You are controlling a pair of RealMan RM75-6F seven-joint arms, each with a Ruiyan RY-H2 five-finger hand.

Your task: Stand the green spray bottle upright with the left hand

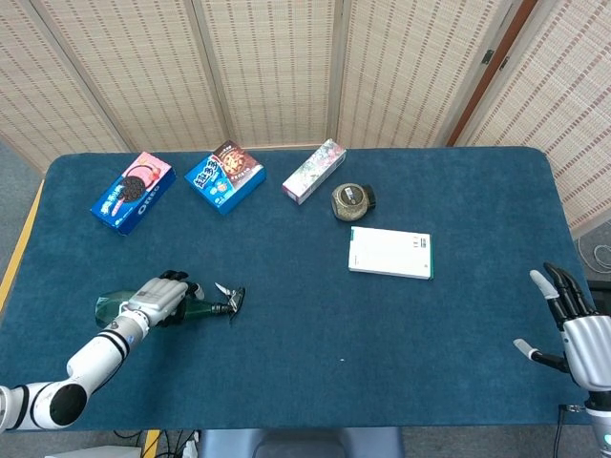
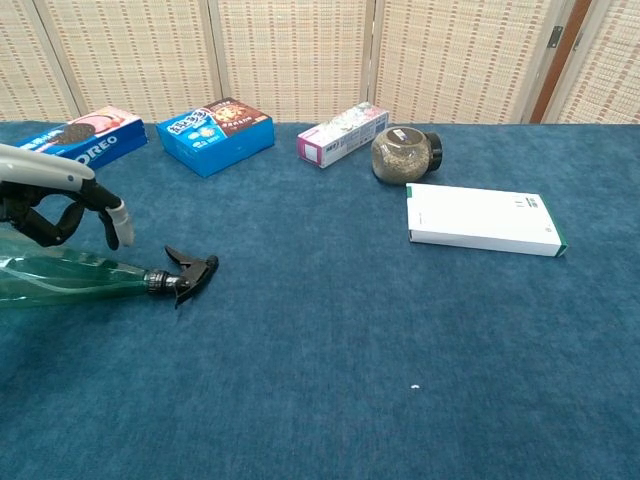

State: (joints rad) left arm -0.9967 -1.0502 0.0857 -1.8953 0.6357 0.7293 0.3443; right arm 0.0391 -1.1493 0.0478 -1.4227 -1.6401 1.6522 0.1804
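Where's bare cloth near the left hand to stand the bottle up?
Bare cloth lies right of the green spray bottle under the left hand, stretching toward the white box. Crowded: the far edge, with Oreo box, blue snack box and jar.

Left arm (image 1: pixel 81 360) — white segments with black joint bands; left hand (image 1: pixel 158 299) silver-grey with black fingers. Right hand (image 1: pixel 573 329) — grey, white-tipped.
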